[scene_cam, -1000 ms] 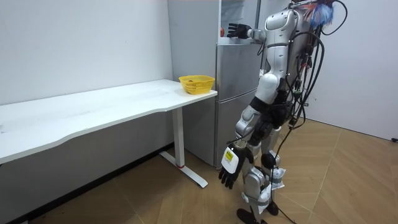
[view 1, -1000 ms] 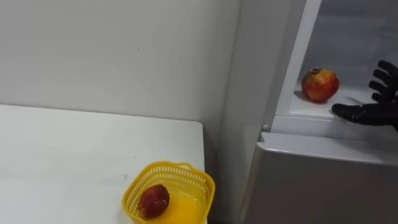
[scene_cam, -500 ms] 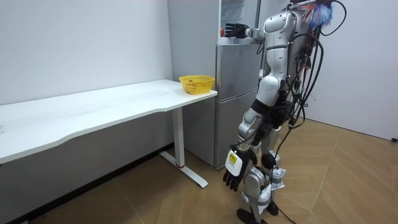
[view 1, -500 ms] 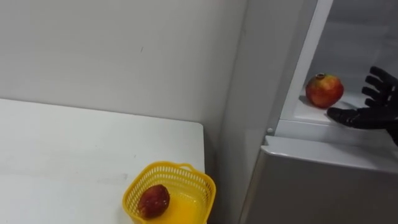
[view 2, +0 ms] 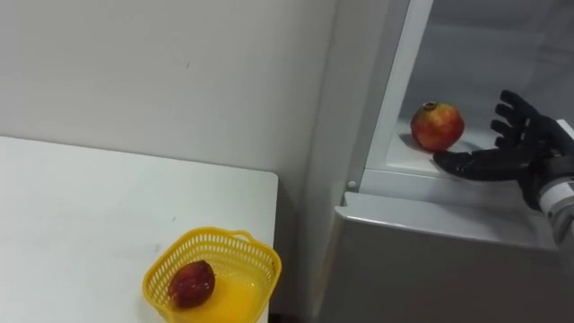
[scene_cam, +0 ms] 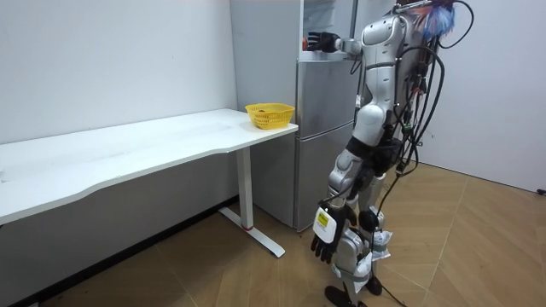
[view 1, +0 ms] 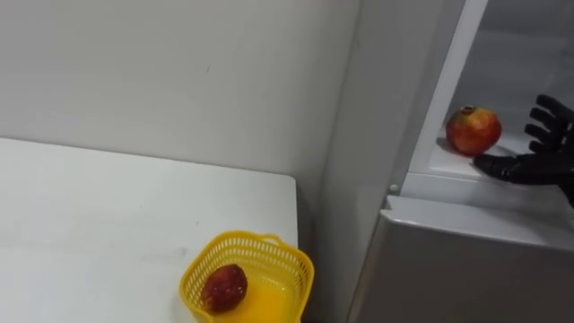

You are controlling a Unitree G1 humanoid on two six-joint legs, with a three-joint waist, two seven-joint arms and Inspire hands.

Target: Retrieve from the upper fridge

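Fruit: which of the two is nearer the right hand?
The red-yellow fruit on the fridge shelf, just left of the open right hand, not touching it. The darker fruit lies in the yellow basket on the table.

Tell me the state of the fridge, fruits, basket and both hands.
Upper fridge: open.
Red fruit: on the fridge shelf, not gripped.
Right hand: open, beside the red fruit.
Left hand: hanging at the robot's side.
Yellow basket: upright on the table, holding a dark fruit.
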